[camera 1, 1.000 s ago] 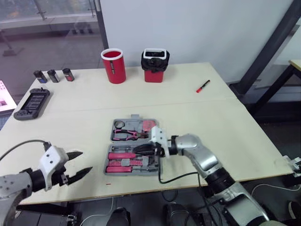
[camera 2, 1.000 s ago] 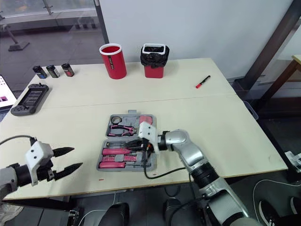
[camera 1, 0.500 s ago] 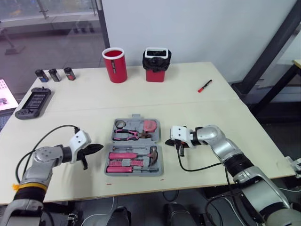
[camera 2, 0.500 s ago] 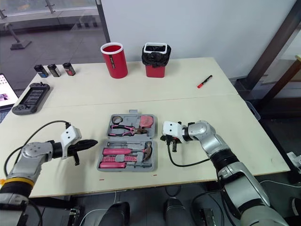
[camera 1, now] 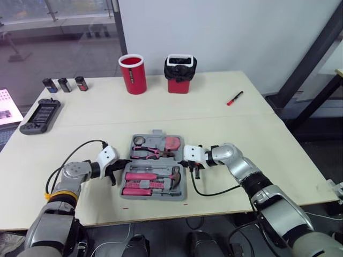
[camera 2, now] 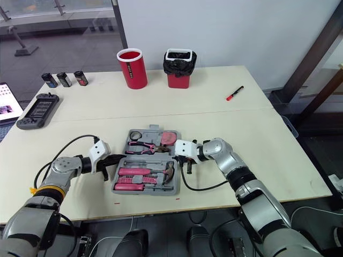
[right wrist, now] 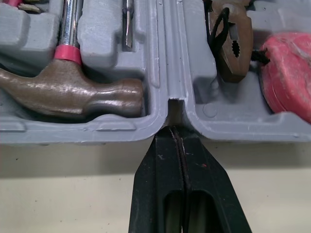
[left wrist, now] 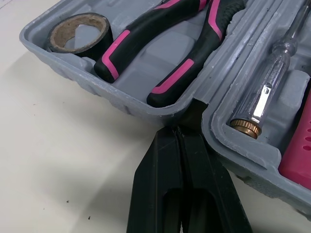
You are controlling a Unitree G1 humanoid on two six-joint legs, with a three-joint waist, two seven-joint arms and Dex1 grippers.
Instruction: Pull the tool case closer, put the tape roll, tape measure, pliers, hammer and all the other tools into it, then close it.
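Both hands have closed in on the open case [camera 1: 154, 167] mid-desk [camera 1: 257, 134].
Head view: left hand [camera 1: 126, 161] and right hand [camera 1: 186, 164] at opposite hinge ends.
Left wrist: fingers pressed together at the hinge notch; pliers [left wrist: 160, 39] inside.
Right wrist: fingers pressed together likewise; hammer [right wrist: 73, 99] inside.

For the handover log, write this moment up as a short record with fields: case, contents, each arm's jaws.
case: tool case, open flat on the table
far half: tape roll, pliers, tape measure
near half: hammer, pink-handled tools
left jaws: shut, tips at the hinge notch on the case's left side
right jaws: shut, tips at the hinge notch on its right side
left to do: close the case
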